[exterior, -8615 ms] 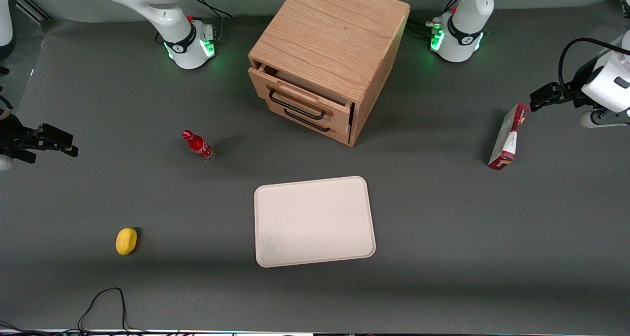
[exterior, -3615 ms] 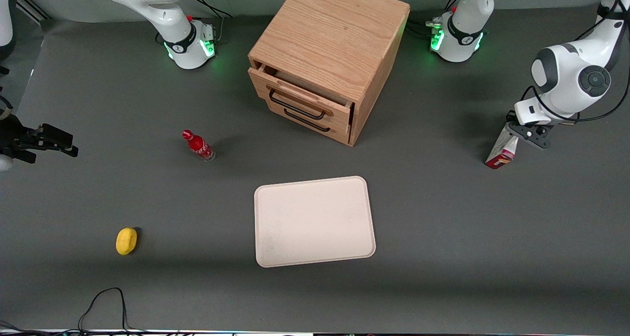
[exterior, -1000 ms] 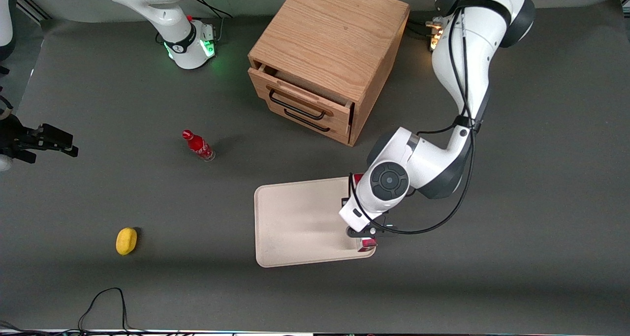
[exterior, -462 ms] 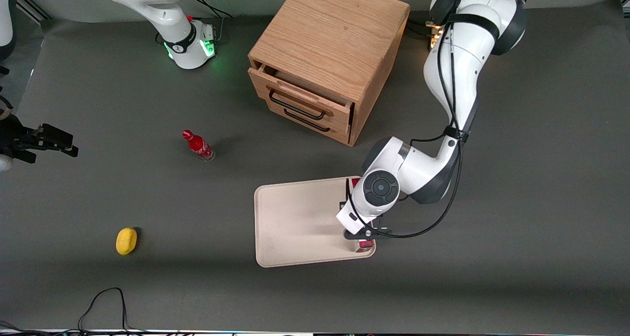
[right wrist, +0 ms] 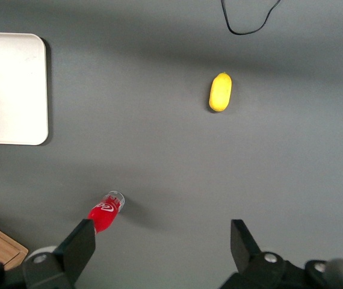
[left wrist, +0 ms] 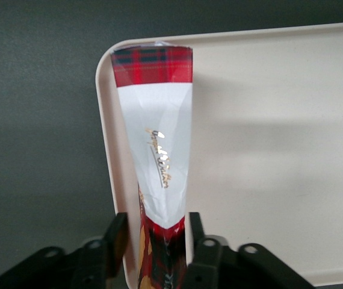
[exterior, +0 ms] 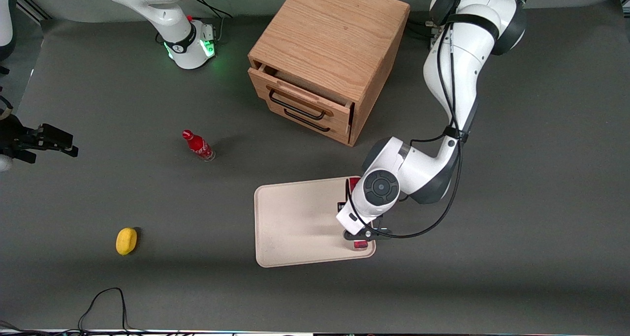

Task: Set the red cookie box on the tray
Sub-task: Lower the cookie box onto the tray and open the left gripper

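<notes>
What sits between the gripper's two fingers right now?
The red cookie box: in the left wrist view the gripper is opening around its narrow edges, releasing it on edge over the tray, near the tray's rim.

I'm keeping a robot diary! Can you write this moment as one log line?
stage: placing | gripper: opening around red cookie box | box: over tray edge nearest working arm | release: under way

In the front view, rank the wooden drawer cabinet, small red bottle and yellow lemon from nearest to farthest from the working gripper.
The gripper is releasing the red cookie box over the tray.
1. Wooden drawer cabinet, farther from the camera.
2. Small red bottle, toward the parked arm's end.
3. Yellow lemon, farthest that way.
</notes>
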Available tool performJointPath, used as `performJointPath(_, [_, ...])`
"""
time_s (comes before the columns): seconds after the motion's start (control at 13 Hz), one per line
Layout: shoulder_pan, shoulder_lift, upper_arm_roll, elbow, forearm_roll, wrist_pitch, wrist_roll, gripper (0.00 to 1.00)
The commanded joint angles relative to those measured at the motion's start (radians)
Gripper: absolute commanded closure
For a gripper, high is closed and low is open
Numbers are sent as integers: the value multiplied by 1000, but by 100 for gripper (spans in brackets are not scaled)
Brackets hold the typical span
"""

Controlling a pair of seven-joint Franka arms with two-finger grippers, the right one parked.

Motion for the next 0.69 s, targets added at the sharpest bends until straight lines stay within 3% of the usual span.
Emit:
performJointPath(0.0, [-14,8,14,13,13,8,-21,0])
performJointPath(0.31, [4,-33,13,13,10,-16,-18,0])
performJointPath(0.62, [68,-291,8,-157,6,-165,22,0])
